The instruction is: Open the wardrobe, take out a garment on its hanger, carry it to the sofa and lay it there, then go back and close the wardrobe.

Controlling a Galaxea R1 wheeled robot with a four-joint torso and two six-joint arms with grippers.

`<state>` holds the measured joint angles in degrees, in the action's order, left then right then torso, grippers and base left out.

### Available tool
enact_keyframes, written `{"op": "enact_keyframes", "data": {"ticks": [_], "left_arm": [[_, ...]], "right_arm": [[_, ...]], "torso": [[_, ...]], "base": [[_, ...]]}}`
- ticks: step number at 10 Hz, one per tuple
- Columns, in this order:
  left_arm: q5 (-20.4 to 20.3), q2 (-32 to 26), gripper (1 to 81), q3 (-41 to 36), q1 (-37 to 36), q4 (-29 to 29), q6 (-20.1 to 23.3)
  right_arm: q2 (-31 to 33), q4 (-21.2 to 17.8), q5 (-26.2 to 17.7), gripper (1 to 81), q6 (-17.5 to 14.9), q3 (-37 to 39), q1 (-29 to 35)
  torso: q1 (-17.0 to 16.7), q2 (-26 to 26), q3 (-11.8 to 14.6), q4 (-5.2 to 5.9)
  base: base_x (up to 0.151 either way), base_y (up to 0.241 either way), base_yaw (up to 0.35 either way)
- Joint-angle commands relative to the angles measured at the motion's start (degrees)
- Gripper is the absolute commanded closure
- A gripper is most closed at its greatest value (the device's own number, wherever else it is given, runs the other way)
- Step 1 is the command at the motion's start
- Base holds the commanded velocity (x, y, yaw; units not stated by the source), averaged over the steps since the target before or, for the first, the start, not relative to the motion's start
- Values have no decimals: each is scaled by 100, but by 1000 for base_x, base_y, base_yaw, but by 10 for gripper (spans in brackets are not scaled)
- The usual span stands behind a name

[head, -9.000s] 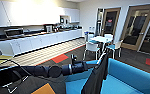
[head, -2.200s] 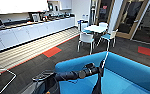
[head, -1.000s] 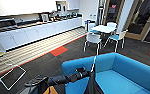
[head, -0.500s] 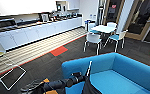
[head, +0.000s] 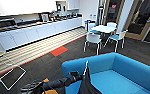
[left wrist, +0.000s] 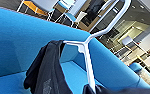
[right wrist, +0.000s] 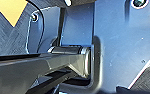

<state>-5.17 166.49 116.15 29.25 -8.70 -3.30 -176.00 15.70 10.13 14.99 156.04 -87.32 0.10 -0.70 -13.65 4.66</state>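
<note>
The robot's black left arm reaches in low, and its left gripper (head: 77,76) appears closed around the thin white plastic hanger (left wrist: 87,53), though the fingers are hard to make out. The long black garment (left wrist: 46,75) hangs from it over the seat of the bright blue upholstered sofa (head: 131,72). Beyond stand white-and-teal chairs (head: 93,40) and a long white kitchen counter (head: 41,31).

The head view held one blue sofa (head: 121,75), one black garment (head: 89,86) on one white hanger (head: 85,68), and one robot arm (head: 58,82) at six o'clock. At one o'clock stood one white table (head: 104,28) with three chairs (head: 93,40) plainly visible, and one wire rack (head: 6,70) stood at eight o'clock.
</note>
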Motion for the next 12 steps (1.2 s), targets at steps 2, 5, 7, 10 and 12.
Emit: {"op": "enact_keyframes", "data": {"ticks": [2,5,7,10,12], "left_arm": [[-46,-98,811,154,-960,317,32],[25,-555,811,136,-749,440,32],[25,-809,811,75,-513,449,32],[25,-1020,811,66,-301,598,23],[138,-1029,10,-5,-301,616,23]], "right_arm": [[-35,-6,-257,10,-5,-57,61],[-35,-6,-248,10,-5,-57,70],[-35,-6,-248,10,-5,-57,61],[-35,3,-248,10,-6,-57,61],[-34,3,-248,10,-5,-57,61]], "torso": [[0,0,0,0],[0,0,0,0],[0,0,0,0],[0,0,0,0],[-2,0,0,0]], "base": [[0,0,0],[0,0,0],[0,0,0],[0,0,0],[0,0,0]]}}
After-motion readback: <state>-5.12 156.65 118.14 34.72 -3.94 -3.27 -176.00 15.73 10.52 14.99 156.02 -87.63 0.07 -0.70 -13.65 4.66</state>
